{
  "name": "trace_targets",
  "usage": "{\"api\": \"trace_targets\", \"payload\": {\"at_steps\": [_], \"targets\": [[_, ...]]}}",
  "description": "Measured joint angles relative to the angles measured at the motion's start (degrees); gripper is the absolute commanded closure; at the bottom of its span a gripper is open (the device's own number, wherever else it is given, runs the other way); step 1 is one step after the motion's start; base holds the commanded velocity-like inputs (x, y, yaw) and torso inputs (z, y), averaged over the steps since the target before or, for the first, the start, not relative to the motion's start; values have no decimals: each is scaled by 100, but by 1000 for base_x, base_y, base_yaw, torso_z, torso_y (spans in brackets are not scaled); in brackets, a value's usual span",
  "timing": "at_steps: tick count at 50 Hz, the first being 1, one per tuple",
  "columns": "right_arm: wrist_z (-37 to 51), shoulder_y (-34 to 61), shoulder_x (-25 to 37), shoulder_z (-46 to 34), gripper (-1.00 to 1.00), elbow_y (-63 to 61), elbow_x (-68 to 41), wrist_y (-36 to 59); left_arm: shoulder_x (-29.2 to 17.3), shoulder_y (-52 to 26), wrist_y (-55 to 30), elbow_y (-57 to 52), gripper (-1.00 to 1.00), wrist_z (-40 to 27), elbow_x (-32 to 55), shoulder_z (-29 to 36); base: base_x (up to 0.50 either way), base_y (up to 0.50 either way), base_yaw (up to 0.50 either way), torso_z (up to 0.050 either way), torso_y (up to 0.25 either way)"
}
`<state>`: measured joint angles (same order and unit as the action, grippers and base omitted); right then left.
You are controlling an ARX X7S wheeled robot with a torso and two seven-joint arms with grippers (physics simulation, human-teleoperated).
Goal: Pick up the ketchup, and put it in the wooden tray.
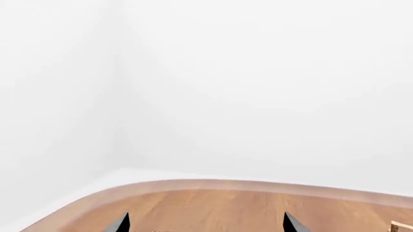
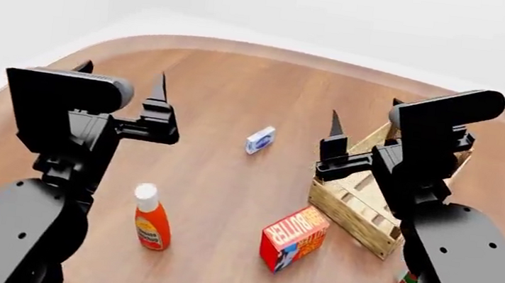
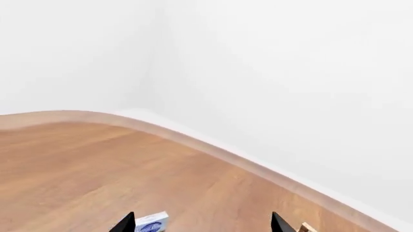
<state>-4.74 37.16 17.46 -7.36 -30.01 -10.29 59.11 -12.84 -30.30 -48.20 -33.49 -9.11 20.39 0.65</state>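
- The left gripper [image 2: 122, 78] hangs above the table [image 2: 240, 83] at the left, fingers spread wide, nothing between them.
- The ketchup [image 2: 152, 217] stands upright on the wood, near and just right of the left arm — well below that gripper, untouched.
- The right gripper [image 2: 364, 126] is parted too, empty, hovering at the far left corner of the wooden tray [image 2: 359, 211].
- A red butter box [image 2: 294, 238] lies just left of the tray; a small blue-and-white packet [image 2: 260, 139] lies farther off — between the two grippers.

My right arm [image 2: 436, 205] hides the wooden tray's [image 2: 359, 211] far side and most of a small can [image 2: 405, 281] at lower right.
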Motion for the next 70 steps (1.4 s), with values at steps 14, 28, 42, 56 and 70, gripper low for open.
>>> {"api": "trace_targets", "payload": {"at_steps": [14,28,42,56,70], "targets": [[19,108,28,-18,-100,-90,-62,202,-125,-188,-95,-25,-100,-19,48,-40,33,-99,71,0,0],[33,210,63,66,-100,-217,-118,405,-239,-470,-258,8,-100,-5,168,-102,154,-457,0,0,0],[44,271,113,95,-100,-255,-143,483,-294,-607,-286,66,-100,-47,207,-145,113,-335,0,0,0],[85,629,200,60,-100,-263,-151,853,-487,-934,-569,149,-100,42,347,-194,21,7,0,0,0],[88,905,236,94,-100,-349,-220,1201,-602,-1350,-849,232,-100,140,534,-230,447,97,0,0,1]]}}
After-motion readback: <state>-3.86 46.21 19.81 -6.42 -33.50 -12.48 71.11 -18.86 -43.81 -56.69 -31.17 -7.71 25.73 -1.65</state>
